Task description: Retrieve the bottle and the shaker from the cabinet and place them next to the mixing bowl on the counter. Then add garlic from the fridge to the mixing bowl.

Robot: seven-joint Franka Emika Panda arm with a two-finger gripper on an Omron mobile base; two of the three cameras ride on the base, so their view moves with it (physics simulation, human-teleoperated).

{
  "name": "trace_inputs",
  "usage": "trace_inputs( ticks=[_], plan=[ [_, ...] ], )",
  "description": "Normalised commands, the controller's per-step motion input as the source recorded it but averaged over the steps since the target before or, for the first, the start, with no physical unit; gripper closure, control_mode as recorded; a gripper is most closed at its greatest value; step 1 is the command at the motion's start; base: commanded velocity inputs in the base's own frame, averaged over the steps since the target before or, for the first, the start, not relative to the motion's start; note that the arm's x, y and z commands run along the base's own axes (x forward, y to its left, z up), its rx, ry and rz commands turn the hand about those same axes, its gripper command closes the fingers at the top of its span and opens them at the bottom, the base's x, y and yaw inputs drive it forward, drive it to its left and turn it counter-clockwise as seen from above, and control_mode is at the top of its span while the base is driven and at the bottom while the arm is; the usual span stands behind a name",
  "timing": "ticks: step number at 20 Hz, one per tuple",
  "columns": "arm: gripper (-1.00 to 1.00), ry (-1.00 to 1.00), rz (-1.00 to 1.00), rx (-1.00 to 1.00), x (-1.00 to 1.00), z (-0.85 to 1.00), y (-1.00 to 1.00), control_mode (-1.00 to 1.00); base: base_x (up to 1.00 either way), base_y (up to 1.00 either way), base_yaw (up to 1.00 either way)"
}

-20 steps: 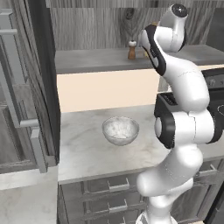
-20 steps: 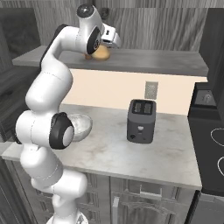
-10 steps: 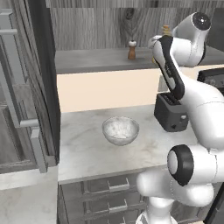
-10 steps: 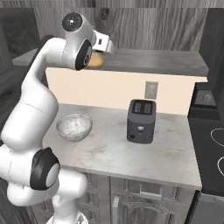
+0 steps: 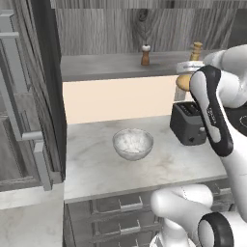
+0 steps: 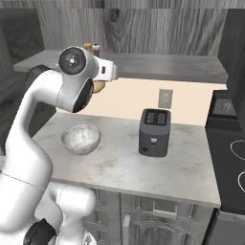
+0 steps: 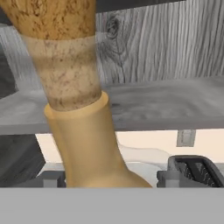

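Hand grips the bottle [image 7: 83, 131] over the marbled counter [image 5: 101, 169] near the mixing bowl [image 5: 132, 143]

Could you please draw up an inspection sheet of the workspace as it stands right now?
Surface: counter, marbled stone, carrying two items.
Job's things: mixing bowl on the counter, looks empty; shaker upright on the cabinet shelf; bottle off the shelf, in the air in front of its edge.
Clutter: toaster, dark, to the right of the mixing bowl.
Grippers: gripper closed on the bottle.
Cables: nothing seen.
Surroundings: wall outlet above the toaster; grey drawers under the counter.
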Motion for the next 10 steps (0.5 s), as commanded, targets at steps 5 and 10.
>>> trace_inputs(
  ticks=[5, 10],
  plan=[
    [1.00, -0.02, 0.22, -0.01, -0.95, -0.09, 0.00, -1.00, 0.00, 0.00, 0.00],
    [1.00, 0.00, 0.27, -0.04, -0.34, -0.03, 0.00, -1.00, 0.00, 0.00, 0.00]
  ],
)
